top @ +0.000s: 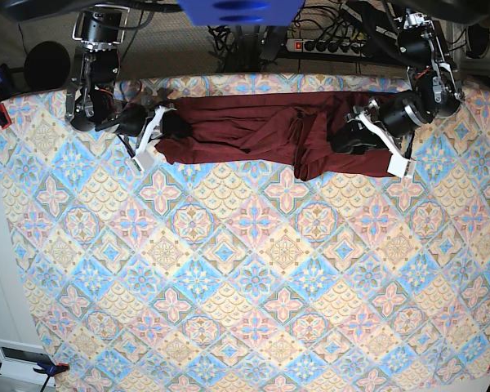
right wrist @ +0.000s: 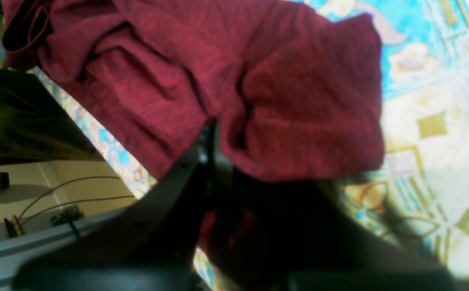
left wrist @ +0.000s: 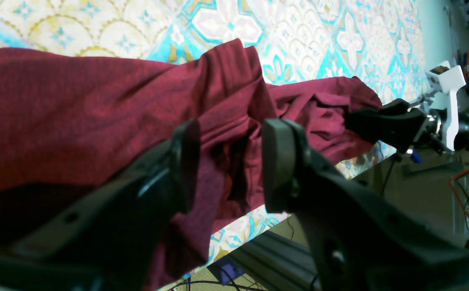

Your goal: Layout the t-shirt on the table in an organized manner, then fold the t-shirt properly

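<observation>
Jaws on the right gripper (right wrist: pixel 214 161) pinch the t-shirt (top: pixel 253 131); left gripper (left wrist: pixel 228 161) gapes around a fold, probably for stretching it flat along the counter (top: pixel 245 286) top.

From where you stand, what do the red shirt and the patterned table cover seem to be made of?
The t-shirt looks like soft knit fabric, matte maroon: it shows a fine heathered texture and bunches into loose folds. The table cover looks like thin printed cloth or vinyl with a pastel tile pattern lying flat; which one is unclear.
</observation>
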Tool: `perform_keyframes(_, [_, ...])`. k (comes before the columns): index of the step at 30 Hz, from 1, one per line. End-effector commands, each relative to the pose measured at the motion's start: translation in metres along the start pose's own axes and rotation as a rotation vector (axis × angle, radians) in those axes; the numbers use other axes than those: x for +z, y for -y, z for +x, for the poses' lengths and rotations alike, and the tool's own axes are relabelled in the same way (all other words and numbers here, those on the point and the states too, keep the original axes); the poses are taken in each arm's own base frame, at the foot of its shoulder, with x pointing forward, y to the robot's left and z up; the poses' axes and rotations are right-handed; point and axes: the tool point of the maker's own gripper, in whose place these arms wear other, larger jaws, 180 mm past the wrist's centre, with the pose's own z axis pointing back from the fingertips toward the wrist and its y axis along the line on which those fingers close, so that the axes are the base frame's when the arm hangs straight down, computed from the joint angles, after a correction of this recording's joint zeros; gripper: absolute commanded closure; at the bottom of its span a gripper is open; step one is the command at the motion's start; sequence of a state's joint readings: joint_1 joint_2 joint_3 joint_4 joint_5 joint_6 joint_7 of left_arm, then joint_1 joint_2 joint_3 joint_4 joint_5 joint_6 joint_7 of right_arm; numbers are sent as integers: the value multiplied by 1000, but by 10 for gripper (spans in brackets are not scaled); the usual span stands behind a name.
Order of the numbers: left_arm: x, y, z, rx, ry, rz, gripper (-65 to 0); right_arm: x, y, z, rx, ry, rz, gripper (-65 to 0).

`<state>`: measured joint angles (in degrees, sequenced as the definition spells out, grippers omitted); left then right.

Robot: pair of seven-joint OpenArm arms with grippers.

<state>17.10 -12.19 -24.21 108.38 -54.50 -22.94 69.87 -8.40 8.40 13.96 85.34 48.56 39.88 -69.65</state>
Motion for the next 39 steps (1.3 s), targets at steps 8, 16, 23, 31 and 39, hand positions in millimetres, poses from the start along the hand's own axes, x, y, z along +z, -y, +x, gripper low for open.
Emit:
perform_keyframes(8, [27, -24, 26, 19, 117, 74, -230, 37, 49, 31, 10, 76, -185, 0])
perform_keyframes(16, [33, -31, 26, 20, 120, 102, -230, 64, 82, 70, 86, 115, -291, 0])
perform_keyframes(23, [23, -41, 9, 82, 75, 95, -230, 77, 84, 75, 153, 92, -355, 0])
perform_keyframes(31, [-31, 13, -5, 37, -36, -82, -230, 69, 51, 99, 303, 99, -329, 0])
perform_keyframes(39, [-78, 57, -30, -75, -158, -113, -230, 65, 42, 102, 334, 99, -313, 0])
